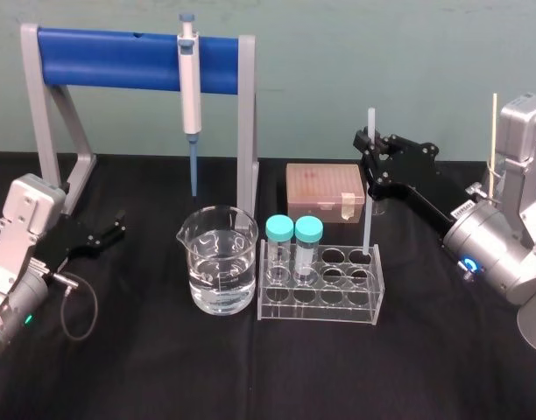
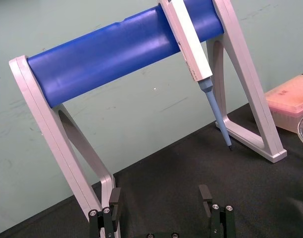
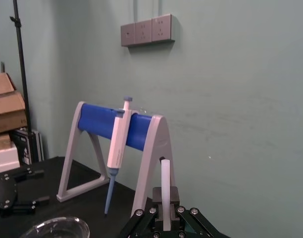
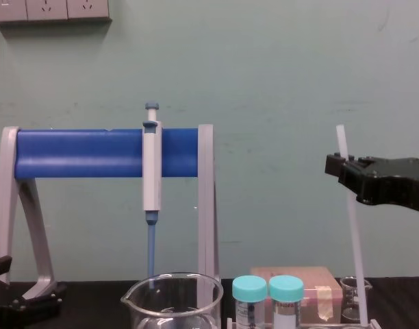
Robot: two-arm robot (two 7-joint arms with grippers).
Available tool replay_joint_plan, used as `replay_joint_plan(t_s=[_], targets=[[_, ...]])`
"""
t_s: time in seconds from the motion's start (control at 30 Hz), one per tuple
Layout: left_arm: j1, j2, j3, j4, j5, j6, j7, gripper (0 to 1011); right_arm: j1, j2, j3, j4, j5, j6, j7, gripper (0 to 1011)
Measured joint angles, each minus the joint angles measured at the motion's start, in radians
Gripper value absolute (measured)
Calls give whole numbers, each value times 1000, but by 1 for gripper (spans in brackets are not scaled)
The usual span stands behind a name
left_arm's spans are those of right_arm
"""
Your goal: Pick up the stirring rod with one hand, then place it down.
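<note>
Left hand [image 1: 110, 229] parked bench-left, jaws apart. Stirring rod [image 1: 368, 210] is thin, translucent white and upright, with its lower end over the clear rack's [image 1: 319, 308] back-right part. Right hand [image 1: 370, 156] is clamped near the rod's top.

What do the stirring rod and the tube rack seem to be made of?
Stirring rod, held by the right gripper: probably plastic or frosted glass, milky white and translucent. Rack: likely clear acrylic, with transparent flat walls and bright edges. Left gripper parked at left.
</note>
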Motion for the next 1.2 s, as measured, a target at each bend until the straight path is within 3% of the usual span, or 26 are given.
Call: replay_joint_plan(t_s=[1.2], targets=[[0,0,0,0,0,0,0,1000,38,-43,-16,95,-28,-30,1,72]])
